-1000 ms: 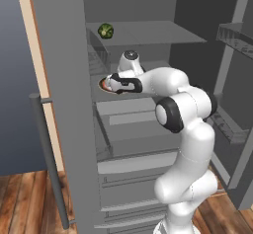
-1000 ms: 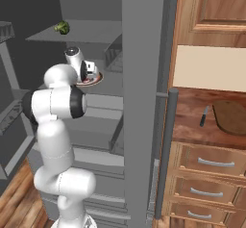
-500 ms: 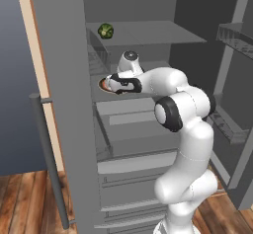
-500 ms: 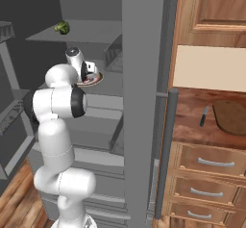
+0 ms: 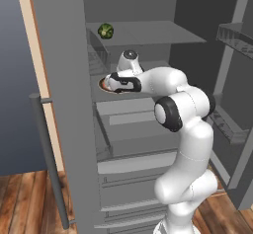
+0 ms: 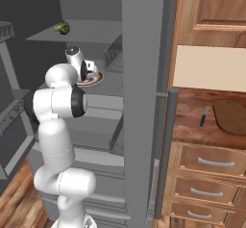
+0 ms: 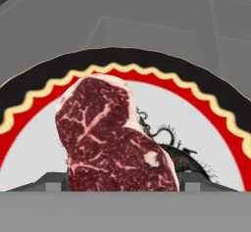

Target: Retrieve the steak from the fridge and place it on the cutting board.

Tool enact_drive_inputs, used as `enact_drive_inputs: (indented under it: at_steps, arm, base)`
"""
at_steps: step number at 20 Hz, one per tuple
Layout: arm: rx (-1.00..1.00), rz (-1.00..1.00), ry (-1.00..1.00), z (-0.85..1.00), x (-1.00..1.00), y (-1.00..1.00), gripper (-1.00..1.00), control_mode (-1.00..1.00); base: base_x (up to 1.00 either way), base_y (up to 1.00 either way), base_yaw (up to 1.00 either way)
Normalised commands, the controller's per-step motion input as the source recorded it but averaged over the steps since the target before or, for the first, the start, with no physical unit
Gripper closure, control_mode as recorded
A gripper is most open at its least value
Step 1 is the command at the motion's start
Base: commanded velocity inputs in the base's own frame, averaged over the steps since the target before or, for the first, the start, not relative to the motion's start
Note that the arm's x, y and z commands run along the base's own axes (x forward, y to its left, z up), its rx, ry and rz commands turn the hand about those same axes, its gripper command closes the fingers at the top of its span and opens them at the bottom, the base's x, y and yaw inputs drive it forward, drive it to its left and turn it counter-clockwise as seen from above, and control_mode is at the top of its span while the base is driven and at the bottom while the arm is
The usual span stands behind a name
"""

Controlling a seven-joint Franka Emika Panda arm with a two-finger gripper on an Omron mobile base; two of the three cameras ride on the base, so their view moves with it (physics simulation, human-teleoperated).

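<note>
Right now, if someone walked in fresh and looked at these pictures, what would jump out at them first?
The steak, dark red with pale marbling, lies on a plate with a red and black rim, close before the hand camera. The white arm reaches into the open fridge toward that plate on a middle shelf, with a small green vegetable on the shelf above.

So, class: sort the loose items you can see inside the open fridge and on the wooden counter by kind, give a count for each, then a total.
Steak: 1
Plate: 1
Green round vegetable: 1
Cutting board: 1
Knife: 1
Total: 5
</note>
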Motion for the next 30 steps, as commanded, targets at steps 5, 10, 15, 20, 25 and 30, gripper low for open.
enact_drive_inputs:
  at_steps: [5, 10, 15, 20, 25, 30]
  arm:
    - [0.0, 0.0, 0.0, 0.0, 0.0, 0.0, 1.0, -1.0]
    - [0.0, 0.0, -0.03, 0.0, -0.01, 0.0, 1.0, -1.0]
    - [0.05, 0.0, -0.24, 0.0, -0.19, -0.03, 1.0, -1.0]
    - [0.12, -0.01, -0.34, 0.24, -0.57, -0.1, 1.0, -1.0]
    - [0.13, -0.15, -0.11, 0.97, -1.0, -0.17, 1.0, -1.0]
    - [0.05, -0.16, 0.07, 1.0, -1.0, -0.31, 1.0, -1.0]
  base:
    - [0.0, 0.0, 0.0]
    - [0.0, 0.0, 0.0]
    - [0.0, 0.0, 0.0]
    - [0.0, 0.0, 0.0]
    - [0.0, 0.0, 0.0]
    - [0.0, 0.0, 0.0]
